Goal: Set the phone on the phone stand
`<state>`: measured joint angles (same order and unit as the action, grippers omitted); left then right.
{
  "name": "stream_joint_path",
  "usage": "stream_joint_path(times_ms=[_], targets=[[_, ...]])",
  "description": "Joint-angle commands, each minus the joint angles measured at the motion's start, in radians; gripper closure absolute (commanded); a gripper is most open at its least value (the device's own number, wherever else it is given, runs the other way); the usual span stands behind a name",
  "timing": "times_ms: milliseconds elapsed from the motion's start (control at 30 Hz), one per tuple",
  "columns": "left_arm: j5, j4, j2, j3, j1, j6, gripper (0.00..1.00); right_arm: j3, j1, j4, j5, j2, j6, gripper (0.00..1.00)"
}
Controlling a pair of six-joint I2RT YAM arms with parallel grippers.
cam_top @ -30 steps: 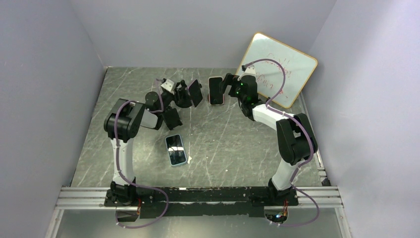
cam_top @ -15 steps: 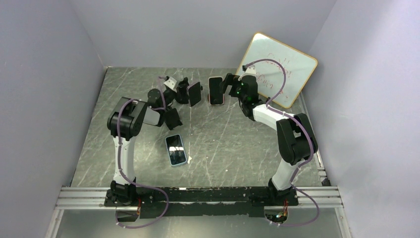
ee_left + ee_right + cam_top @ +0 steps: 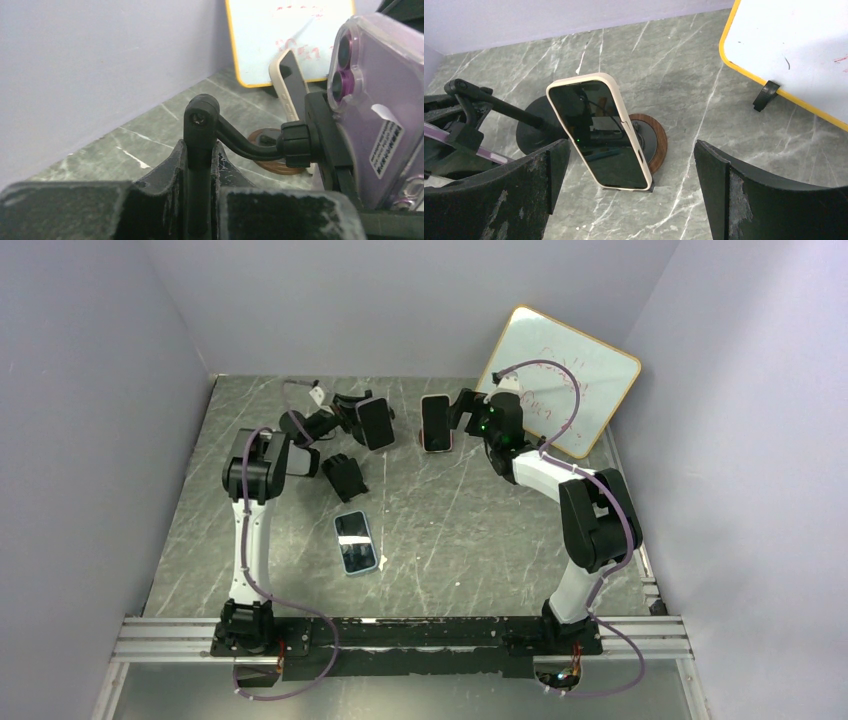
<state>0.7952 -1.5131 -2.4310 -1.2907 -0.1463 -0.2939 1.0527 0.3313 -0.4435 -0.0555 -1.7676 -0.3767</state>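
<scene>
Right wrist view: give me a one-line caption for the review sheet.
Open right gripper facing a cream-cased phone propped tilted on a round wooden stand, whiteboard at the right.

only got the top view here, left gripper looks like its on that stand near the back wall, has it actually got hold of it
Observer: Yes. The left wrist view shows the left gripper shut on the upright rod of the black stand.
Operator: what phone is in it
Observer: A purple phone, with its back and camera lenses toward the wrist camera.
Operator: and the right side
Observer: The right gripper is wide open and not touching the cream phone, which leans on a wooden-based stand.
</scene>
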Motion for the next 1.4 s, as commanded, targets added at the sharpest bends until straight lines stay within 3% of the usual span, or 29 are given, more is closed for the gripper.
stream_joint_path(times_ms=[0,267,667,1267,1300,1367], targets=[[0.250,-0.307,-0.125,-0.149,0.036,-0.396,0.95,-0.004,-0.009,-0.018,0.010,0.006,0.007,0.00],[0.291,-0.317,-0.137,-0.173,-0.017,-0.453,0.95,0.005,-0.009,-0.014,0.008,0.005,0.011,0.00],[0.161,-0.317,-0.061,-0.014,-0.063,-0.394,0.95,-0.004,-0.010,-0.018,0.012,0.012,0.013,0.00],[0.050,-0.317,-0.085,0.006,-0.087,-0.350,0.95,-0.013,-0.011,-0.019,0.005,0.011,0.021,0.00],[0.050,-0.316,-0.084,0.009,-0.086,-0.347,0.94,-0.013,-0.010,-0.018,0.005,0.011,0.023,0.00],[0.049,-0.316,-0.081,0.019,-0.082,-0.341,0.78,-0.015,-0.011,-0.018,0.006,0.014,0.023,0.00]])
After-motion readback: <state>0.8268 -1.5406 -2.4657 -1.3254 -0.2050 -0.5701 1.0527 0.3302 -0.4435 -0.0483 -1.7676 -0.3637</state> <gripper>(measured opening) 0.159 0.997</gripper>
